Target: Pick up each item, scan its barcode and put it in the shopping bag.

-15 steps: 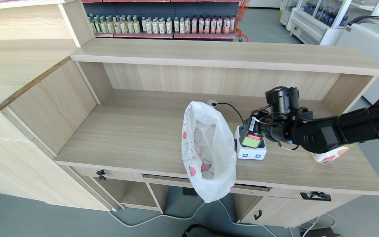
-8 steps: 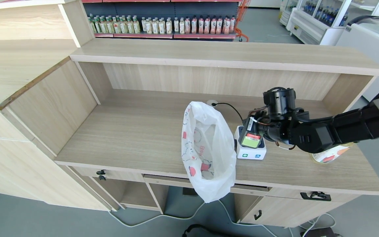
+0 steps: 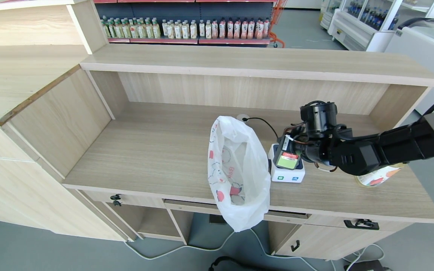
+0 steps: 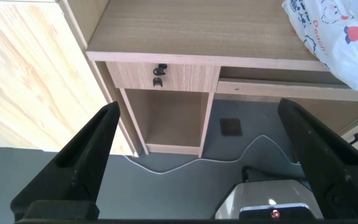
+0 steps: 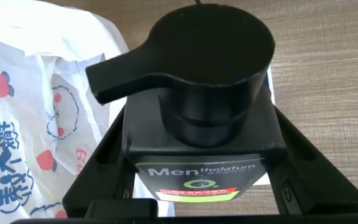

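On the counter [image 3: 156,150], the scanner [image 3: 288,175] sits just right of the shopping bag [image 3: 239,169].

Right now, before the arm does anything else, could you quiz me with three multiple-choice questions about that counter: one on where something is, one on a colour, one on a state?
1. Where is the black pump bottle?
A. in the shopping bag
B. held over the white scanner
C. on the floor

2. What colour is the shopping bag?
A. brown
B. white with red prints
C. black

3. How is the left tool?
A. open and empty
B. shut on the bag
C. shut on the bottle

Answers: 1 B, the right tool grips it above the scanner; 2 B, the head view shows white plastic with red prints; 3 A, its jaws stand apart with nothing between.
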Motion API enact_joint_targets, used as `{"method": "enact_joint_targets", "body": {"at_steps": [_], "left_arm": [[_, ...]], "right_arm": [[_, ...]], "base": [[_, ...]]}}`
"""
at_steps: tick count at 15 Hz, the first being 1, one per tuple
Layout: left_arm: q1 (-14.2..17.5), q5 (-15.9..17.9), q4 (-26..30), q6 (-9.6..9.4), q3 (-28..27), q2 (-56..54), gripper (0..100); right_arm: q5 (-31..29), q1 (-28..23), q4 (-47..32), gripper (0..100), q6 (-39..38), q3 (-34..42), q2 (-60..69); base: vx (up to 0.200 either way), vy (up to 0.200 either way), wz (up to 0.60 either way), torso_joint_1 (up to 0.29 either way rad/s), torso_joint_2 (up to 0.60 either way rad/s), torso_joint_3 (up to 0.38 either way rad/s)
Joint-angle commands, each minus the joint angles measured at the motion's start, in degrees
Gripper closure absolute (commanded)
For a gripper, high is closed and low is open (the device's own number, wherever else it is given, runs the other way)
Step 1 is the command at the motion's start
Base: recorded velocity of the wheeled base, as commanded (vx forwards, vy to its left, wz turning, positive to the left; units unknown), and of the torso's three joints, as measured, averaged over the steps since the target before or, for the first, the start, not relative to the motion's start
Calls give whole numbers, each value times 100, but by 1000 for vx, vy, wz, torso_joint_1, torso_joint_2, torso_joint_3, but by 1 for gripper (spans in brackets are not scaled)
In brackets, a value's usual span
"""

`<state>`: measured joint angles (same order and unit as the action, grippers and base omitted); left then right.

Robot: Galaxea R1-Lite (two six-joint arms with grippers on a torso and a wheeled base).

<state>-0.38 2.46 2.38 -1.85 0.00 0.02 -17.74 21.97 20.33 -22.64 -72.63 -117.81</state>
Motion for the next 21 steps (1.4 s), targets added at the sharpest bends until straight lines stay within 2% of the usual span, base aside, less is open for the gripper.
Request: {"method": "enact_joint_targets", "body": {"at_steps": [1, 3, 5, 6, 10, 12, 16, 19, 21], "left_arm": [[3, 0, 0, 1, 0, -2, 0], [3, 0, 0, 1, 0, -2, 0], [3, 0, 0, 1, 0, -2, 0], [-6, 0, 0, 1, 0, -2, 0], [3, 0, 0, -8, 0, -2, 0], [3, 0, 0, -70, 0, -2, 0], [-6, 0, 0, -61, 0, -2, 0], [-6, 0, 0, -61, 0, -2, 0], [3, 0, 0, -52, 0, -2, 0]], "right_arm": [[-2, 1, 23, 100, 5, -5, 48], [42, 18, 155, 100, -13, -5, 197], [200, 194, 832, 100, 146, 109, 575], [244, 247, 1078, 100, 471, 276, 786], [1044, 335, 3003, 100, 1939, 1647, 1181], [1378, 352, 3829, 100, 2431, 2297, 1137], [1396, 660, 4022, 100, 2519, 2508, 1076], [1396, 765, 4084, 100, 2536, 2517, 830], [1405, 721, 4391, 100, 2633, 2596, 452]], "base": [[0, 0, 0, 0, 0, 0], [0, 0, 0, 0, 0, 0], [0, 0, 0, 0, 0, 0], [0, 0, 0, 0, 0, 0], [0, 0, 0, 0, 0, 0], [0, 100, 0, 4, 4, 4], [0, 200, 0, 4, 0, 2], [0, 0, 0, 0, 0, 0], [0, 0, 0, 0, 0, 0]]}}
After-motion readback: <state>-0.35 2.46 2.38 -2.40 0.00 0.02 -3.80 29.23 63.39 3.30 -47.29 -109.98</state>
